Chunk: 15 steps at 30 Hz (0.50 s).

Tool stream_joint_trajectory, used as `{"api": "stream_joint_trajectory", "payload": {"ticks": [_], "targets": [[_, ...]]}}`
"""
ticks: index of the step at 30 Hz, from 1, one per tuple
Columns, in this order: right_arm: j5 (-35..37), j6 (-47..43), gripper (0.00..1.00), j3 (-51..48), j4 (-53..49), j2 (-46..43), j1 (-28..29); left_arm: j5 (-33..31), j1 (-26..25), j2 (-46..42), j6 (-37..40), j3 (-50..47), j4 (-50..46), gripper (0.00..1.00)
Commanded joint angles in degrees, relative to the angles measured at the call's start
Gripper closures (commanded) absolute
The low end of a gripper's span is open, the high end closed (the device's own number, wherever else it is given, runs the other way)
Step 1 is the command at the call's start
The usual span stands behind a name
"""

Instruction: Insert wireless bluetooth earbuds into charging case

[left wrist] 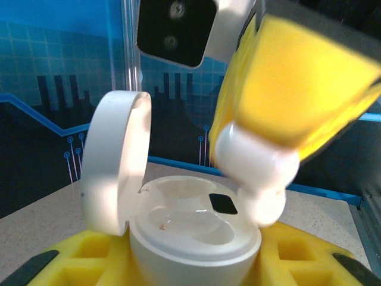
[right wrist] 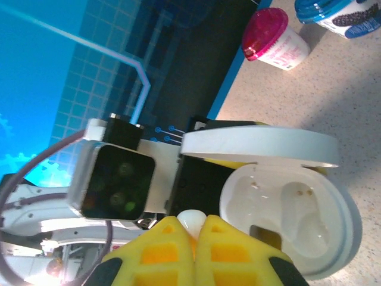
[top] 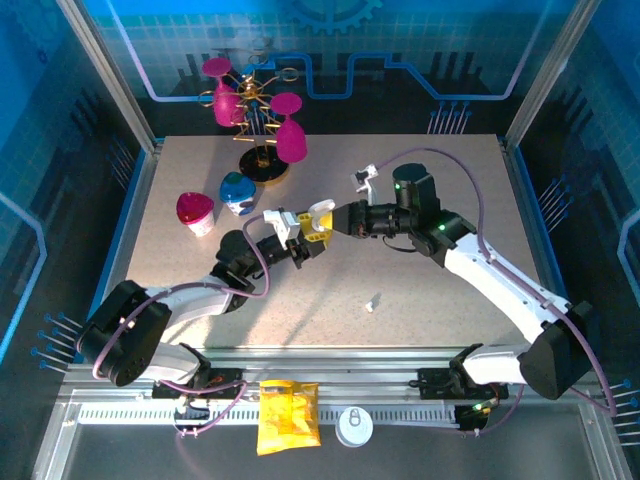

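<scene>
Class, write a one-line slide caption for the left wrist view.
Left gripper grips the open charging case; right gripper holds a white earbud at its rim.

Table (top: 330,335) holds pink cup (top: 196,212), blue cup (top: 237,193), stand (top: 262,168), perhaps an earbud (top: 373,302).

— What sort of place is this?
— A robotics lab cell. The left arm (top: 190,298) and the right arm (top: 500,280) are bolted to a metal rail (top: 330,385) at the near edge of a speckled bench (top: 420,290).
— And around it?
— Aluminium posts (top: 108,75) frame it, with blue wall panels (top: 420,40) printed with circuit lines and a gear (top: 335,12). The props look like test pieces: a rack of pink glasses (top: 255,120), a pink-lidded cup (top: 196,211), a blue-lidded cup (top: 237,192).
</scene>
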Motion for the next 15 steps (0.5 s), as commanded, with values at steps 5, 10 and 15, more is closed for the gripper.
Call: {"api": "stream_joint_trajectory", "payload": {"ticks": [5,10,15], "targets": [[3.7,-4.4,0.98,3.2,-4.7,1.8,2.4,-0.8,-0.9,0.7,1.6,1.7,2.1,0.7],[5.6,-5.1,0.99,3.0,-4.3,1.1,2.6,-0.9,-0.9,0.5,1.7,1.4,2.1,0.7],[8.8,-5.5,0.99,2.1,-3.7,-0.9,2.4,-1.0,-1.0,0.7,1.7,1.1,2.3,0.7]]}}
